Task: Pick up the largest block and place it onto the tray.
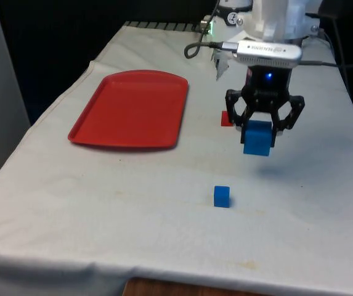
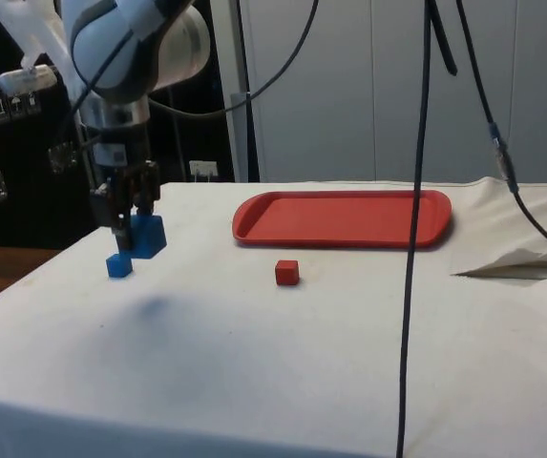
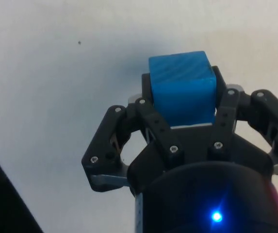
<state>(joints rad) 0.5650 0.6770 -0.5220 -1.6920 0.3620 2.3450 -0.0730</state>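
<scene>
Small blue block [image 1: 222,196] nearest camera, on cloth below and in front of gripper, apart from it. From there I go by size: white cloth table [image 1: 102,209] under everything. Red tray [image 1: 130,109] flat, well off to gripper's side, at front view's left. Gripper [image 1: 259,132] up off table, fingers pinching big blue block [image 1: 257,138], block in air. Small red block [image 2: 287,273] on cloth just behind gripper, toward tray side.

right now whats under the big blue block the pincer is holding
Under the big blue block, held up by the pincer, lies bare white cloth carrying its shadow. The small blue block sits off to one side, not beneath. Its underside is hidden.
</scene>
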